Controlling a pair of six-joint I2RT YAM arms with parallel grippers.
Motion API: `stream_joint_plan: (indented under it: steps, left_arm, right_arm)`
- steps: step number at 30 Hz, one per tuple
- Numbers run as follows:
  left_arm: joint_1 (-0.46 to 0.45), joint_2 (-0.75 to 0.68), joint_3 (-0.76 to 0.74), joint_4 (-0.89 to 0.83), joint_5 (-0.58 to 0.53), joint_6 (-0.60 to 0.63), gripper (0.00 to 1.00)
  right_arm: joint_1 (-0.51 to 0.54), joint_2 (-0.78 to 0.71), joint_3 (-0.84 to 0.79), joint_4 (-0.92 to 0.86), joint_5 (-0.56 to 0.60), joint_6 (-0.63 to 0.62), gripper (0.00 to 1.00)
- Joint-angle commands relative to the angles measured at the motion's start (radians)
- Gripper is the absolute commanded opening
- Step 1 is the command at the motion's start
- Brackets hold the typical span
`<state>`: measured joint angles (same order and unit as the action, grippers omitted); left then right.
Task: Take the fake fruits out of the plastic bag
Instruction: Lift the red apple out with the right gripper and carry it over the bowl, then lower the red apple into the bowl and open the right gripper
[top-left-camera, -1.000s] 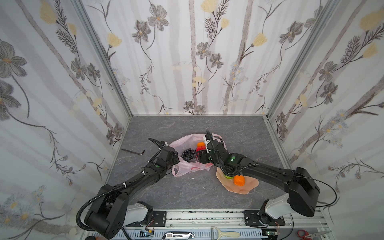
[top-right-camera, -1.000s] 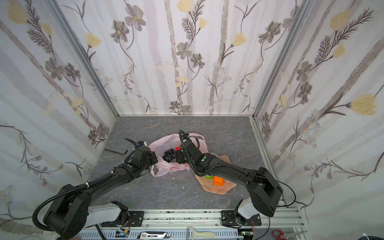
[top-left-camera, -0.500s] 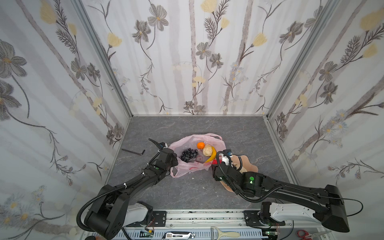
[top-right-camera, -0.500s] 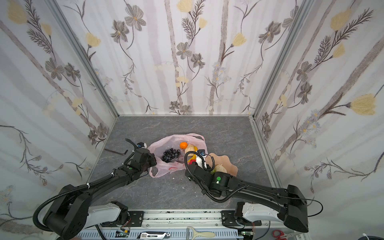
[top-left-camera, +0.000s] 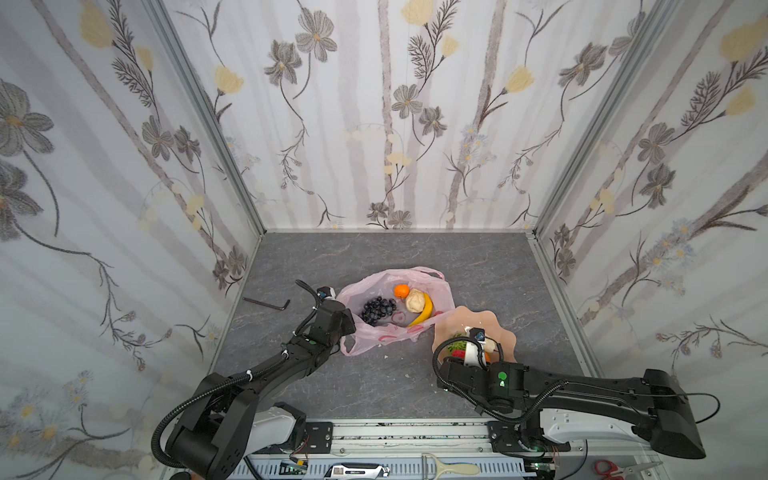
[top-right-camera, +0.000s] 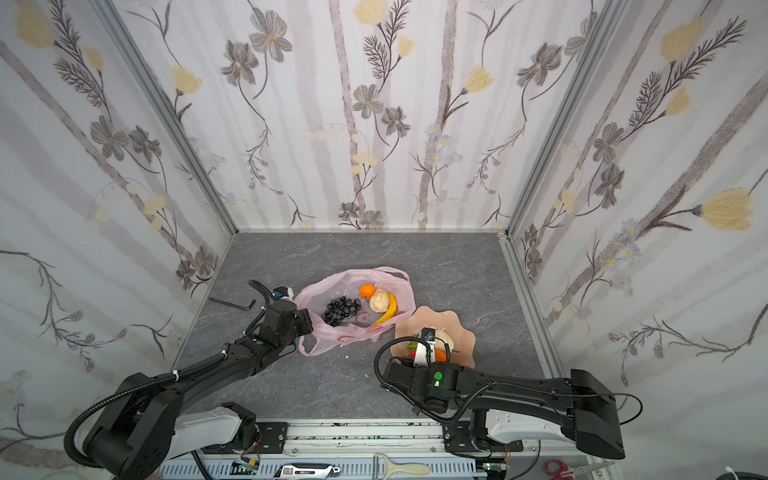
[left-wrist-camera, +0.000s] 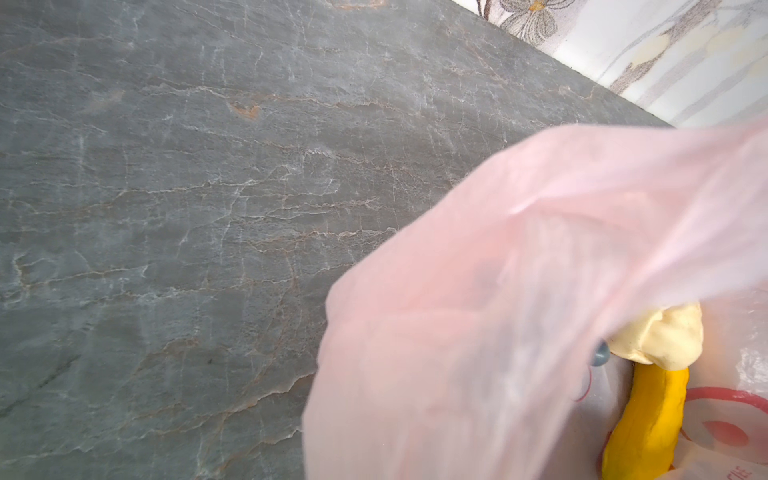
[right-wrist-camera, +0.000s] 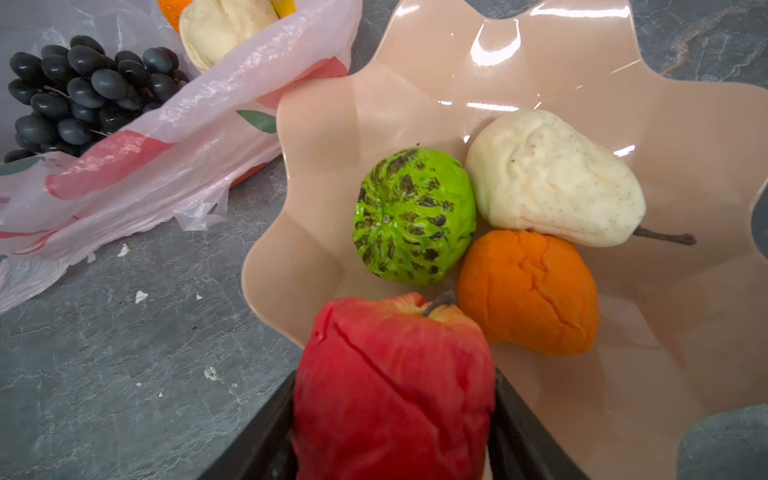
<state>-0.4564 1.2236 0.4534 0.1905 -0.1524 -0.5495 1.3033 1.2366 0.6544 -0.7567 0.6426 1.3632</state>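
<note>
The pink plastic bag (top-left-camera: 440, 293) lies open mid-table. Inside it are dark grapes (top-left-camera: 377, 309), an orange (top-left-camera: 401, 291), a beige lump (top-left-camera: 415, 301) and a banana (top-left-camera: 423, 313). My left gripper (top-left-camera: 345, 322) is shut on the bag's left rim, and pink film (left-wrist-camera: 498, 311) covers its jaws in the left wrist view. My right gripper (right-wrist-camera: 395, 399) is shut on a red apple (right-wrist-camera: 395, 374) over the near edge of the peach dish (right-wrist-camera: 519, 62). A green bumpy fruit (right-wrist-camera: 413, 216), a beige pear (right-wrist-camera: 552, 178) and an orange (right-wrist-camera: 528, 291) lie in the dish.
A black hex key (top-left-camera: 268, 302) lies on the grey floor near the left wall. Small white crumbs (right-wrist-camera: 141, 296) dot the floor between bag and dish. Flowered walls close in three sides. A peeler (top-left-camera: 449, 469) and scissors (top-left-camera: 611, 471) lie beyond the front rail.
My right gripper has pulled back out of the bag and swung right with the red apple, and now sits over the dish. The left gripper has stayed on the bag's rim.
</note>
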Motion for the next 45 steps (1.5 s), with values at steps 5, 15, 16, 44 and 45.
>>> stream_joint_plan:
  steps: [5, 15, 16, 44, 45]
  left_arm:
    - [0.001, 0.009, -0.007, 0.038, 0.002, 0.007, 0.04]
    - [0.002, 0.019, -0.006, 0.043, 0.002, 0.008, 0.05]
    - [0.002, 0.019, -0.005, 0.043, 0.002, 0.007, 0.05]
    - [0.001, 0.022, -0.005, 0.043, 0.001, 0.013, 0.06]
    - [0.001, 0.023, -0.003, 0.043, 0.002, 0.014, 0.06]
  right_arm:
    - [0.000, 0.023, -0.011, -0.017, 0.052, 0.113, 0.62]
    - [0.000, 0.109, 0.010, -0.034, 0.073, 0.141, 0.67]
    - [0.001, 0.114, 0.010, -0.033, 0.075, 0.143, 0.68]
    - [-0.011, 0.050, 0.032, -0.050, 0.034, 0.070, 0.90]
    - [-0.016, 0.037, 0.029, -0.051, 0.027, 0.062, 0.90]
